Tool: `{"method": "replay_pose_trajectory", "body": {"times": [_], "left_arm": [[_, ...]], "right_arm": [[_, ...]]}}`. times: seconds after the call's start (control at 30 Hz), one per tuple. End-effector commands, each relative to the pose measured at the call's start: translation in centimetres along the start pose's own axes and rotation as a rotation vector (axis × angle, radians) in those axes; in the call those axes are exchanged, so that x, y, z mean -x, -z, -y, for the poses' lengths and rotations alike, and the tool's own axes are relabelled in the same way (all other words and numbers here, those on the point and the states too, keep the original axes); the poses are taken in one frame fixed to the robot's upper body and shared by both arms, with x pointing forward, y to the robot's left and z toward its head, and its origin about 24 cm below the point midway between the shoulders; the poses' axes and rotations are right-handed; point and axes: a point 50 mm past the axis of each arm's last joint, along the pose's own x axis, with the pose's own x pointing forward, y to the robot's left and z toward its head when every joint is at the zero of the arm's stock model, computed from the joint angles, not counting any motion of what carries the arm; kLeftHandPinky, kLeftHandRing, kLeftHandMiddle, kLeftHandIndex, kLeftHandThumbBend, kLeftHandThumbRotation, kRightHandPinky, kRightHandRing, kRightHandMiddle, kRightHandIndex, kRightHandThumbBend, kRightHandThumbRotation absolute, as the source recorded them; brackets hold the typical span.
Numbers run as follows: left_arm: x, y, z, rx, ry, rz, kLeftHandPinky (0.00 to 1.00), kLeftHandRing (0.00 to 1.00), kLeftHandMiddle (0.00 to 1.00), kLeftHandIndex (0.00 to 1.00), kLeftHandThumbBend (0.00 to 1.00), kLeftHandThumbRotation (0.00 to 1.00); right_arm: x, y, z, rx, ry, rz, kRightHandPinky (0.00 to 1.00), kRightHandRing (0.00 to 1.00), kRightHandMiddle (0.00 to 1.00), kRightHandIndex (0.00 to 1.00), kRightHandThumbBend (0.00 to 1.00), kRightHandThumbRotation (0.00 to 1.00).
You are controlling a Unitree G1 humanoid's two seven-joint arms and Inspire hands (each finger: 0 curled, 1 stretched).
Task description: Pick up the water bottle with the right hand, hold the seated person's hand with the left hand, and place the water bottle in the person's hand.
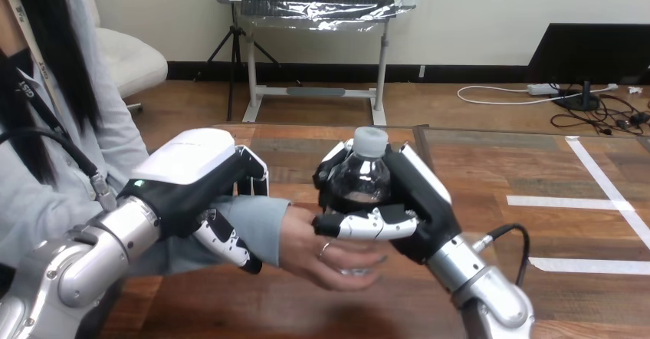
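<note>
Holding the water bottle upright at centre, right hand fingers curled round it, base at the person's hand, which is curled round it. Left hand fingers wrapped round the sleeved wrist. Placing step, I judge. Next: settle the bottle, then ease the fingers apart.

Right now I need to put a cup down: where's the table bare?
Bare: table right of the right hand, around the white tape strips, and the far strip behind the water bottle. Crowded: centre, with left hand and person's hand.
</note>
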Motion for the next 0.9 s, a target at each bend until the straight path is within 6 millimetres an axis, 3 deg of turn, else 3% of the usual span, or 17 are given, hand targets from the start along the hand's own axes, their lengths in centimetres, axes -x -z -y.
{"method": "replay_pose_trajectory", "body": {"times": [0.0,0.87], "left_arm": [[-0.7,-1.59,-2.78,-0.007,-0.129,0.073,0.22,0.28,0.36,0.35,0.93,0.0],[-0.85,-1.44,-2.29,-0.007,-0.138,0.072,0.22,0.28,0.36,0.35,0.94,0.01]], "right_arm": [[-1.65,-0.27,-2.45,-0.021,-0.089,0.057,0.22,0.28,0.37,0.44,0.81,0.0],[-2.19,-1.18,-1.93,-0.01,-0.086,0.096,0.23,0.28,0.38,0.44,0.8,0.0]]}}
